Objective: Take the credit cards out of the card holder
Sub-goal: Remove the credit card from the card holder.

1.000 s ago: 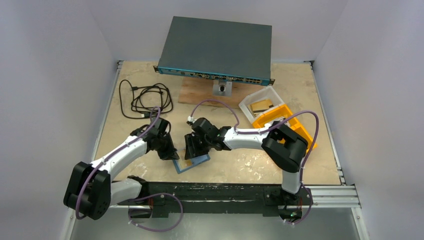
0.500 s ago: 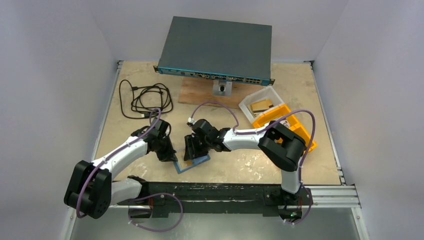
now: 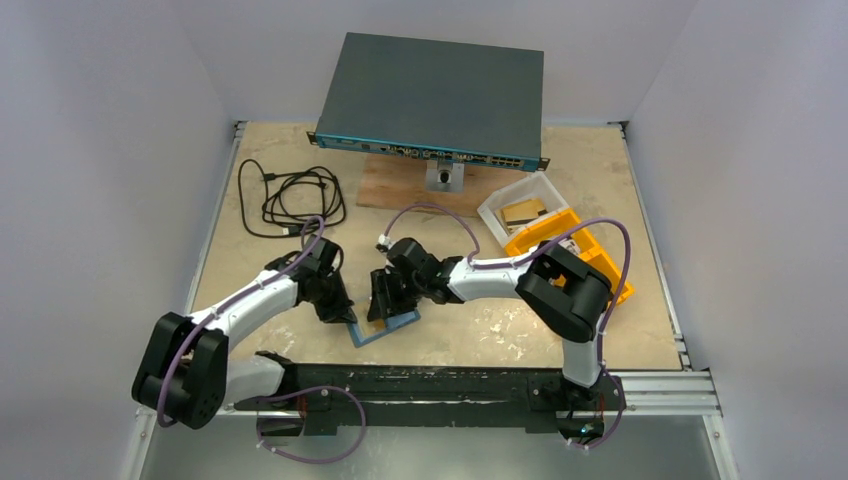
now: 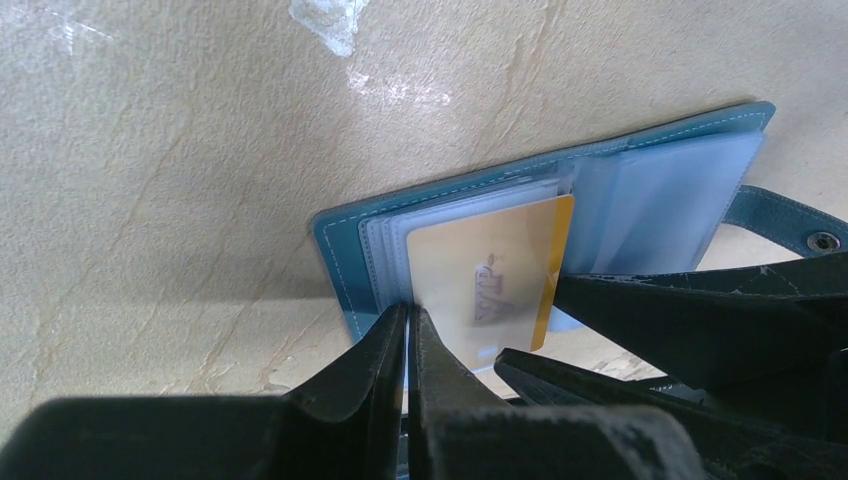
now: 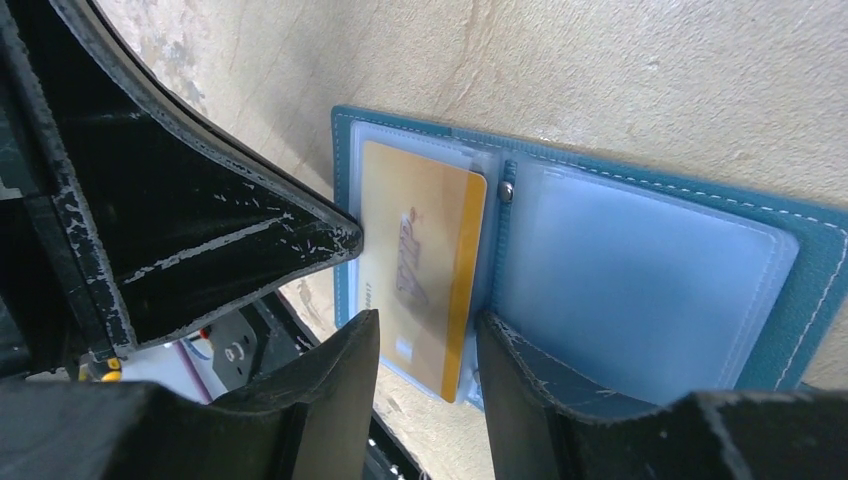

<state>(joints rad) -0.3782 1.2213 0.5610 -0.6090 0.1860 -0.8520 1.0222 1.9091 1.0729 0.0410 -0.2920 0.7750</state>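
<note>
The teal-blue card holder (image 3: 385, 327) lies open on the table near the front edge, its clear pockets up (image 5: 640, 270) (image 4: 660, 170). A gold credit card (image 5: 415, 260) (image 4: 490, 265) sits in the left-hand clear pocket, its near end poking out. My left gripper (image 4: 408, 312) (image 3: 341, 313) is shut, its tips pinched at the edge of the clear pockets beside the card. My right gripper (image 5: 428, 350) (image 3: 383, 302) is open, its fingers (image 5: 340, 370) either side of the card's near end, not closed on it.
A network switch (image 3: 432, 95) stands on a wooden board (image 3: 395, 185) at the back. A coiled black cable (image 3: 290, 200) lies back left. A clear tub (image 3: 520, 207) holding cards and an orange bin (image 3: 578, 250) sit to the right. The metal rail (image 3: 450, 385) runs just in front.
Both grippers stay at the card holder; the right gripper has edged slightly left and the left arm has shifted a little. The card and the holder have not moved.
</note>
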